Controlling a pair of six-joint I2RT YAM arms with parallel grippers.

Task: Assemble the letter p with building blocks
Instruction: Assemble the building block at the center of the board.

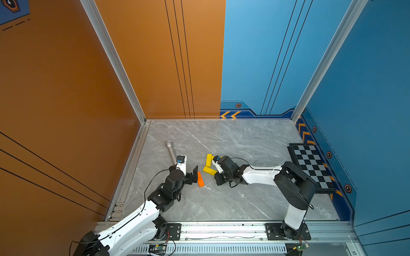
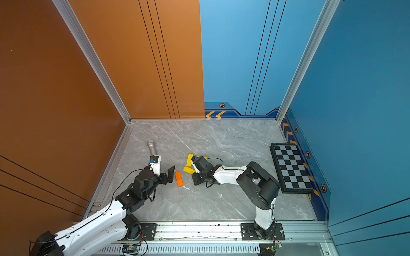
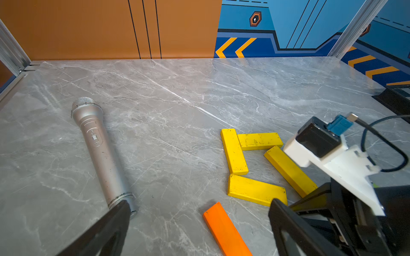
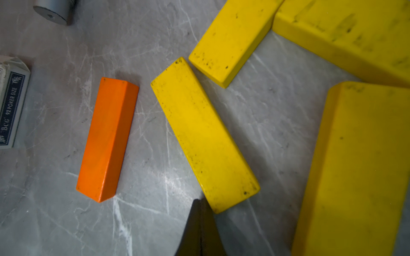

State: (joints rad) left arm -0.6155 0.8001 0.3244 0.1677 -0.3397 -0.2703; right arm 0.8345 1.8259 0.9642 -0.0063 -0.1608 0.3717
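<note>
The orange bar point(image 1: 200, 179) lies flat, just short of the loose loop of yellow bars point(image 3: 234, 151) and not touching it, probably as the start of the stem. Close beside it hangs the left gripper point(image 3: 199, 206), jaws wide and empty, free to take it. The right gripper point(image 4: 198, 206), pinched shut on nothing, sets its tip at the nearest yellow bar point(image 4: 204, 135), likely to nudge the skewed loop square.

Four yellow building blocks point(image 3: 255, 190) are counted on the tabletop point(image 3: 177, 88) in the left wrist view, and one orange block point(image 3: 224, 230) is counted with them. One silver microphone point(image 3: 99, 153) is seen there. One chequered board point(image 1: 311, 166) is found in both top views. One pack of playing cards point(image 4: 12, 106) is shown in the right wrist view. Two robot arms point(image 1: 261, 175) are counted.
</note>
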